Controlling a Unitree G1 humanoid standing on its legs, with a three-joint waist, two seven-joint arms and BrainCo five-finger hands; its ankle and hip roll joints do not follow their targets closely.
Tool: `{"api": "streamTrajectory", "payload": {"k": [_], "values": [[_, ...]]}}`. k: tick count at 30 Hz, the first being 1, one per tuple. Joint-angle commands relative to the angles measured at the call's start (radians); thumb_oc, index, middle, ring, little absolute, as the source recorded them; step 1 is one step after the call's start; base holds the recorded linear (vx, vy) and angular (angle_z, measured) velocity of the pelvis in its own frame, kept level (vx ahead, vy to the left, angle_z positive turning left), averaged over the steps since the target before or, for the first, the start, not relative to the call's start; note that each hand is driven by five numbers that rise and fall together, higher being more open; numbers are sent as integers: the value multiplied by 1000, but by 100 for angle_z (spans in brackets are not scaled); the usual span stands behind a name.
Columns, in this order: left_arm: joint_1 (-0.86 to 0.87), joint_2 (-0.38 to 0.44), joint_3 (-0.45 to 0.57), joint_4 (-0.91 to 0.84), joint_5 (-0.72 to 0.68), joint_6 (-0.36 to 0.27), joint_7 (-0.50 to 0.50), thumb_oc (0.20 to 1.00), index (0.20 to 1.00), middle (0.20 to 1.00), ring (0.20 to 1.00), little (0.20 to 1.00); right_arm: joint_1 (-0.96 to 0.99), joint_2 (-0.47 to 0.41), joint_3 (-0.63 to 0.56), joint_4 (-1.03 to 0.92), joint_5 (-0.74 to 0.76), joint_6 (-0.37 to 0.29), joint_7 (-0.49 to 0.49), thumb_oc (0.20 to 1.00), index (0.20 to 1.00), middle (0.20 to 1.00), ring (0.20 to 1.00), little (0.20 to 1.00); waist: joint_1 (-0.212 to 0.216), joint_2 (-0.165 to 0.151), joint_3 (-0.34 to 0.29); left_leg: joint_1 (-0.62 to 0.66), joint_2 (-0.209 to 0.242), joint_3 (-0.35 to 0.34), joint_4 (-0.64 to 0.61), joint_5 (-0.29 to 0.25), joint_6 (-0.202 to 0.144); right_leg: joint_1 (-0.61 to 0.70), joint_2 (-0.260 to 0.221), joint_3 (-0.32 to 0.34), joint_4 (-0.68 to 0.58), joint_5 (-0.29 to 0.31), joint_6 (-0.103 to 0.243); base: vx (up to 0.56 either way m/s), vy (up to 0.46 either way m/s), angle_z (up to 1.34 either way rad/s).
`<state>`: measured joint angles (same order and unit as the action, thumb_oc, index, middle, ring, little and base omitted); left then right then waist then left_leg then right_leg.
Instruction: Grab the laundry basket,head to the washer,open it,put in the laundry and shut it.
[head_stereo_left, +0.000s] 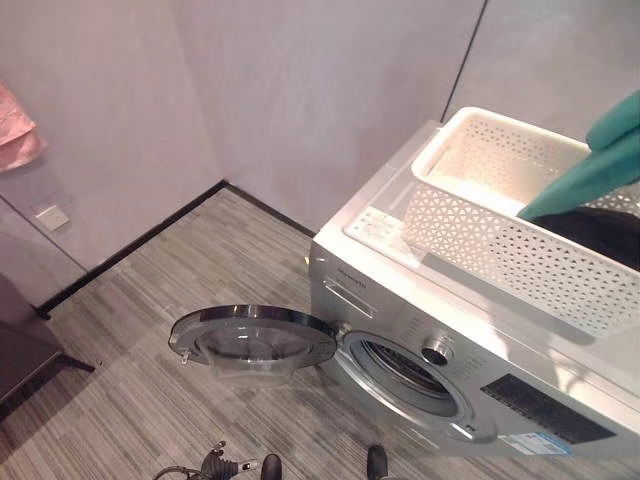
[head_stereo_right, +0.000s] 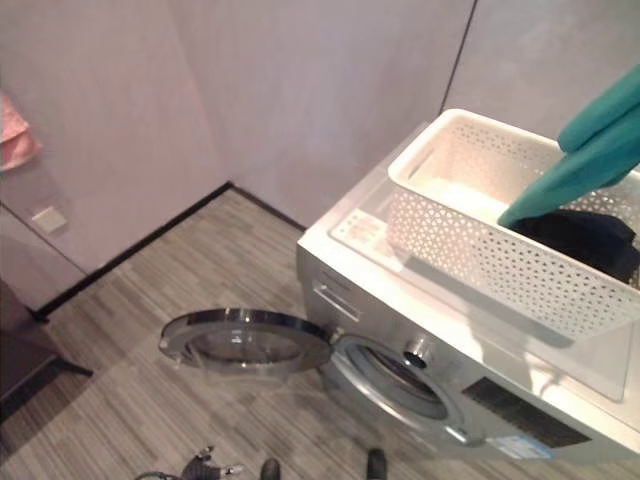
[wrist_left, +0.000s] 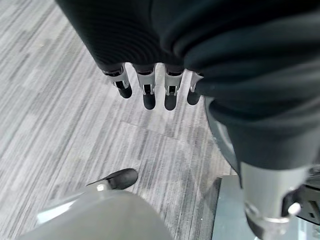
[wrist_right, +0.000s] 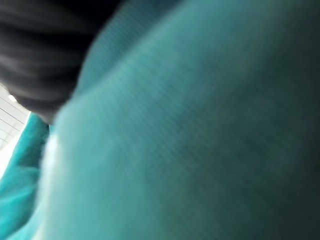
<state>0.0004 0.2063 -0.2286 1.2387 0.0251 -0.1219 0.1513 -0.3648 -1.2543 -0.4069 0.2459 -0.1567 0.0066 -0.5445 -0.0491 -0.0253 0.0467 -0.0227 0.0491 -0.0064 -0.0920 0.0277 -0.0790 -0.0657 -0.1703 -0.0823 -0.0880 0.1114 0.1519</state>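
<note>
L hand (wrist_left: 150, 90) hangs over floor, fingers straight, empty. R hand buried in teal cloth (head_stereo_right: 590, 160), grip can't be judged. Cloth rises from basket (head_stereo_left: 500, 230) atop washer (head_stereo_left: 440, 340); door (head_stereo_left: 255, 340) open. Lift clear of rim, w/ black garment (head_stereo_right: 590, 240) left behind.

White perforated plastic basket (head_stereo_right: 500, 250), teal cloth (head_stereo_right: 590, 160), glossy silver washer (head_stereo_left: 420, 330), matt striped floor (head_stereo_left: 150, 350)

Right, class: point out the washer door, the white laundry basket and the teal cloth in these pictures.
washer door (head_stereo_left: 255, 340), left eye view, on the glass centre of the open door.
white laundry basket (head_stereo_right: 470, 245), right eye view, on its perforated front wall.
teal cloth (head_stereo_right: 585, 160), right eye view, on the stretched fold above the basket.
</note>
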Motion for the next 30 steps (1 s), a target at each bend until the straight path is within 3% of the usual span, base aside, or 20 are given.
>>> {"api": "streamTrajectory", "payload": {"k": [1,5,10,15,19,20,21,25,27,30], "values": [[-30,14,-17,79,46,-2,2,1000,1000,1000,1000,1000,34,23,-159,-62,-15,-17,-56,200,200,200,200,200,5,-81,-16,33,-39,9,5,-104,58,-17,-113,8,35,37,93,-2,110,-13],[-24,21,-19,79,62,-5,-1,1000,1000,1000,1000,1000,117,47,-244,-81,15,-33,-72,200,200,200,200,200,-10,-80,-14,49,-52,26,5,-115,68,-31,-127,21,47,50,101,-5,90,-22],[-11,42,20,81,81,-5,4,1000,1000,1000,1000,1000,275,71,-378,-104,-50,5,-81,200,200,200,200,200,-40,-82,-10,84,-61,83,5,-135,80,-54,-138,21,60,81,106,9,64,-34],[-10,45,49,83,92,-6,12,1000,1000,1000,1000,1000,395,120,-443,-129,-150,55,-76,200,200,200,200,200,-45,-89,-13,96,-62,91,5,-143,82,-48,-143,21,58,82,107,22,3,-18],[-25,29,57,80,99,-7,19,1000,1000,1000,1000,1000,492,286,-442,-169,-177,57,-61,200,200,200,200,200,-56,-85,-14,99,-61,93,5,-146,84,-47,-141,19,54,81,107,0,0,0],[-25,31,57,80,100,-7,19,1000,1000,1000,1000,1000,494,291,-444,-174,-179,58,-60,200,200,200,200,200,-56,-87,-15,99,-61,92,5,-146,84,-47,-141,19,55,80,107,0,0,0],[-29,20,64,79,106,-8,19,1000,1000,1000,1000,1000,532,357,-436,-173,-196,67,-54,200,200,200,200,200,-61,-83,-13,101,-59,93,5,-146,84,-46,-141,19,55,76,106,0,0,0],[-29,11,55,74,110,-15,13,1000,1000,1000,1000,1000,579,430,-401,-134,-212,85,-39,200,200,200,200,200,-64,-82,-13,101,-55,95,5,-146,82,-43,-140,15,54,72,106,2,-8,0],[-26,2,47,57,99,-25,8,1000,1000,1000,1000,1000,600,508,-322,-98,-230,91,-18,200,200,200,200,200,-69,-75,-9,102,-53,98,5,-145,83,-45,-138,18,53,72,105,-29,-12,-5],[-48,6,13,15,101,-43,35,1000,1000,1000,1000,1000,569,701,-83,-65,-141,31,55,200,200,200,200,200,-79,-72,7,107,-61,109,5,-141,89,-54,-141,39,67,74,105,-95,16,-19]]}}
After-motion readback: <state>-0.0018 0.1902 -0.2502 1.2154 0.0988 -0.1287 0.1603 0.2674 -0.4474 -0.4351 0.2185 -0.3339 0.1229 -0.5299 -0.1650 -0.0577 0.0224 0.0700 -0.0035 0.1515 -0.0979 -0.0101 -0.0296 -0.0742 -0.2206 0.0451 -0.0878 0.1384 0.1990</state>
